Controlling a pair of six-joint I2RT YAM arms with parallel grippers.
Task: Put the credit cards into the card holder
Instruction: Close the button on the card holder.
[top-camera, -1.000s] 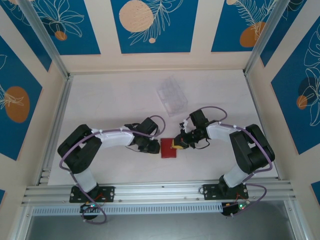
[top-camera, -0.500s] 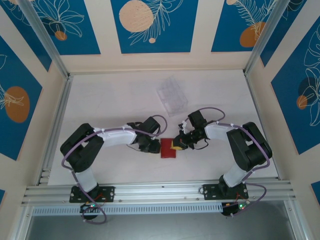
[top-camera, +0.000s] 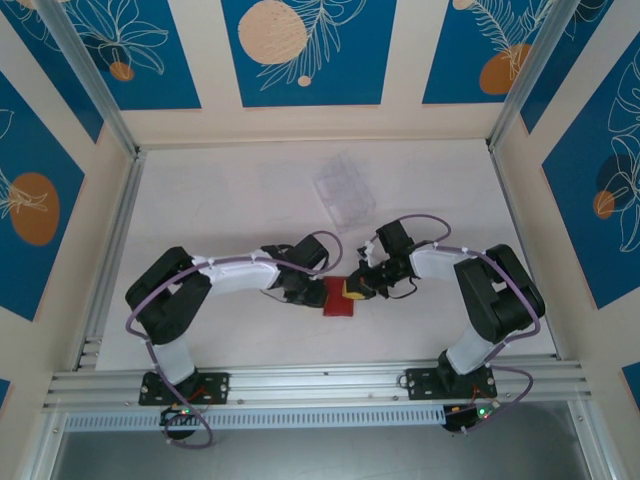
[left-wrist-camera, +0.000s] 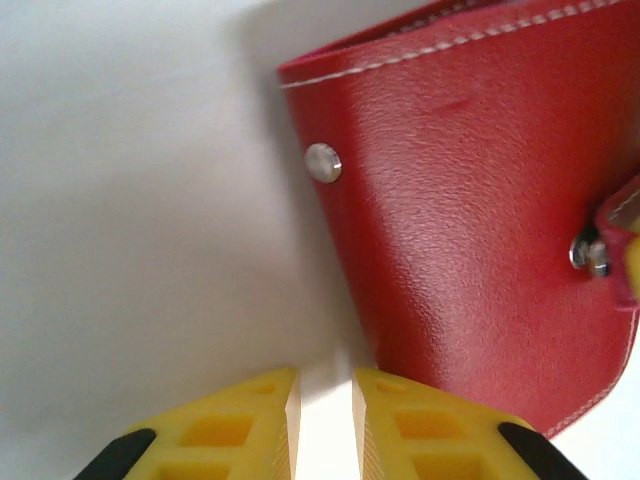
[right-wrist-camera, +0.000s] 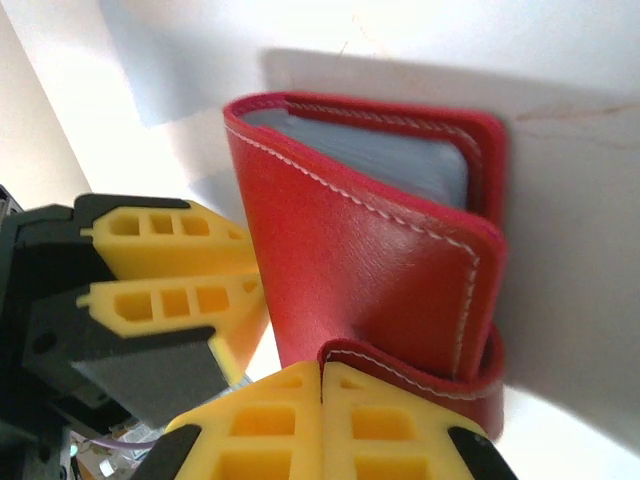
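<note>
Right gripper (right-wrist-camera: 322, 372) clamps the wallet (left-wrist-camera: 470, 200) by its tab (right-wrist-camera: 420, 368) at three o'clock; left gripper (left-wrist-camera: 322, 395), slightly parted and empty, sits at nine.

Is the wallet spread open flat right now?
No, the wallet is folded over, with just a strip of grey lining showing at one edge.
</note>
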